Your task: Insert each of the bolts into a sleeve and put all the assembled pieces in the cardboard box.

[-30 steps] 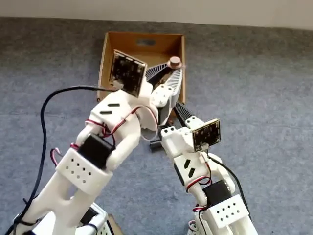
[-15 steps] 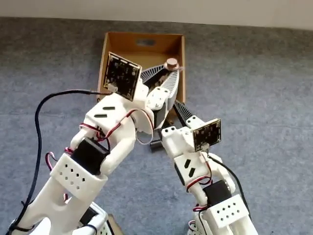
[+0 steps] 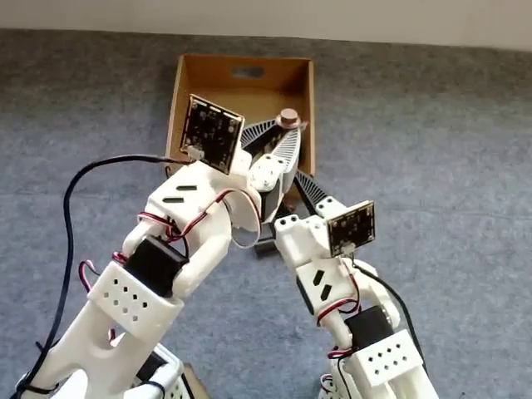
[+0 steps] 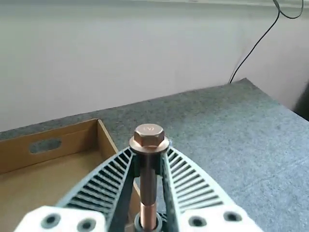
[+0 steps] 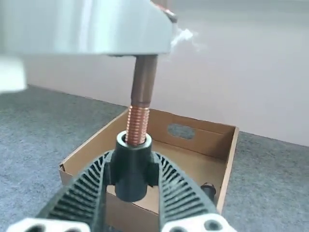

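My left gripper (image 4: 148,166) is shut on a copper bolt (image 4: 148,174), held upright with its hex head (image 3: 288,117) on top. The bolt's threaded end (image 5: 136,124) enters the top of a black sleeve (image 5: 132,166). My right gripper (image 5: 131,186) is shut on that sleeve, directly below the left one. Both grippers hang at the near right corner of the cardboard box (image 3: 199,75), and in the high view the left gripper (image 3: 278,141) stands over the right arm (image 3: 320,237). A dark assembled piece (image 5: 207,189) lies inside the box (image 5: 203,159).
Grey carpet-like table surface (image 3: 432,141) surrounds the box on all sides. A black cable (image 3: 71,241) runs along my left arm. A pale wall (image 4: 145,53) stands behind the table.
My left gripper has lowered with the bolt, so the bolt's head has moved down and slightly left towards the sleeve. The right arm has kept still.
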### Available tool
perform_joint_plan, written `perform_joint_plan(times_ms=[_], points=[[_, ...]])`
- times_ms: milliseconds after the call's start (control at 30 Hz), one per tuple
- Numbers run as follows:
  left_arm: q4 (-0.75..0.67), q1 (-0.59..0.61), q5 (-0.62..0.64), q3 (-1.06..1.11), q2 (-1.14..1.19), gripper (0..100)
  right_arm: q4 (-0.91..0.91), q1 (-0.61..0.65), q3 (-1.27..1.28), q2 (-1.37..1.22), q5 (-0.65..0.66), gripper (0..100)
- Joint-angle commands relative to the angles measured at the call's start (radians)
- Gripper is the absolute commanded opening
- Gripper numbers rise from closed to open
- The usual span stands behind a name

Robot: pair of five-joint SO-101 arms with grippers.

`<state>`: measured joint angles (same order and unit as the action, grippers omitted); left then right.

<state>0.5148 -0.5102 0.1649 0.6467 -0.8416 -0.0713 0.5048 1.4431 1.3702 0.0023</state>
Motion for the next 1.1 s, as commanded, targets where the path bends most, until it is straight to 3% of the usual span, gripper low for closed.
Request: perform_joint_plan(times_ms=[0,300,900,1067], points=[[0.003,-0.005,-0.002,-0.007,-0.019,1,0.018,-0.007,-0.005,0.018,-0.009,0.6],[0.123,-0.007,-0.002,0.004,-0.019,1,0.018,-0.008,-0.005,0.018,-0.009,0.6],[0.135,-0.004,-0.002,0.047,-0.022,1,0.018,-0.010,-0.005,0.018,-0.009,0.6],[0.215,-0.004,-0.003,0.048,-0.090,1,0.018,-0.010,-0.005,0.018,-0.009,0.6]])
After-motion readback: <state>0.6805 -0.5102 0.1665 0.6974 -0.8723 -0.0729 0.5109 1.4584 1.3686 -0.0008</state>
